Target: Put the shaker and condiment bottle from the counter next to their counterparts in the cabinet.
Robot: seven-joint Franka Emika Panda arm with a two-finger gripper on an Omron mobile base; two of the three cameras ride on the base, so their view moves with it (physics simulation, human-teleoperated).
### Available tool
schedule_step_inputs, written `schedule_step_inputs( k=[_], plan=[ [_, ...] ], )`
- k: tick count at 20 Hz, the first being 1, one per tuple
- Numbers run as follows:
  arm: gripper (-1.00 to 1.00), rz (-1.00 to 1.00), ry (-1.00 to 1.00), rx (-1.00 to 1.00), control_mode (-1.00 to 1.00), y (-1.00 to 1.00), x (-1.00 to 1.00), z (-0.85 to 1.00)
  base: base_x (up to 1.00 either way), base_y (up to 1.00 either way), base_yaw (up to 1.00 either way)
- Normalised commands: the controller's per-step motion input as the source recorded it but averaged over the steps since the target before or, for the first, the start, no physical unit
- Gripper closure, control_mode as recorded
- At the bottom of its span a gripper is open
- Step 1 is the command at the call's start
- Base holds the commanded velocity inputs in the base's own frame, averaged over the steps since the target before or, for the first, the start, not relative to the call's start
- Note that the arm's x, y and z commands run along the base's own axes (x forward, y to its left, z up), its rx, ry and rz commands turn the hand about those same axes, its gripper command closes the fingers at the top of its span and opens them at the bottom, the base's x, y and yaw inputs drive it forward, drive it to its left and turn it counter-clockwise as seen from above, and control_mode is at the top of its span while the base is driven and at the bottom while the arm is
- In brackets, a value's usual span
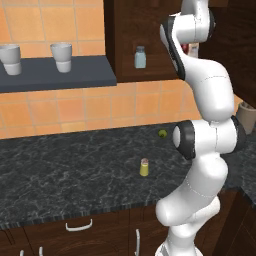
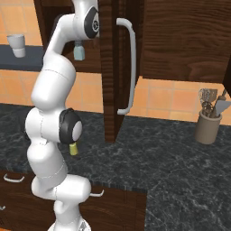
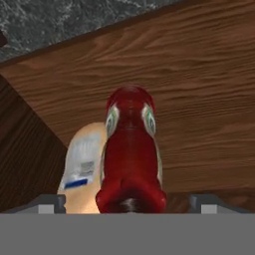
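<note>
I see gripper (image 3: pixel 128 206) open around red condiment bottle (image 3: pixel 130 149) over cabinet (image 3: pixel 199 99) shelf, tan bottle (image 3: pixel 82 164) just beside; shaker (image 1: pixel 144 167) on counter (image 1: pixel 65 170).

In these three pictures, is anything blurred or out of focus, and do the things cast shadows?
Left base view: soft and pixelated overall, and the small yellow shaker on the black marbled counter casts no clear shadow. Right base view: equally soft, evenly lit, no glare. Hand view: the small red bottle sits very close and looks stretched, its edges blurred, beside the orange-tan bottle.
</note>
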Motion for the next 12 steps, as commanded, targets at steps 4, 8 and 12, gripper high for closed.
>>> schedule_step_inputs(
  k=[4,8,12],
  plan=[
    [-1.00,0.00,-0.01,0.00,-1.00,0.00,-0.21,0.00,0.00,0.00,0.00],
    [-1.00,0.00,-0.04,-0.04,-1.00,0.00,-0.14,0.00,0.00,0.00,0.00],
    [-1.00,0.00,-0.09,-0.03,-1.00,0.00,-0.45,0.00,0.00,0.00,0.00]
  ],
)
